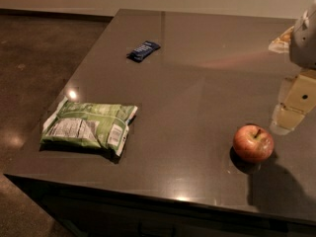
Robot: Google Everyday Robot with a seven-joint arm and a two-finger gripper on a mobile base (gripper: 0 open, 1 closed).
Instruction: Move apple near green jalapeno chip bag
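Note:
The apple (pixel 253 142), small, red with yellowish patches and a short brown stem, sits on the dark table (pixel 197 83) near its front right. The green jalapeno chip bag (pixel 89 124) lies flat near the table's front left corner, its white nutrition label and barcode facing up. The gripper (pixel 291 112) hangs at the right edge of the view, just above and to the right of the apple, apart from it and holding nothing.
A small dark blue wrapper (pixel 143 50) lies toward the back of the table. A pale gripper finger hangs at the far right edge. The table's front and left edges drop to a dark floor (pixel 34 63).

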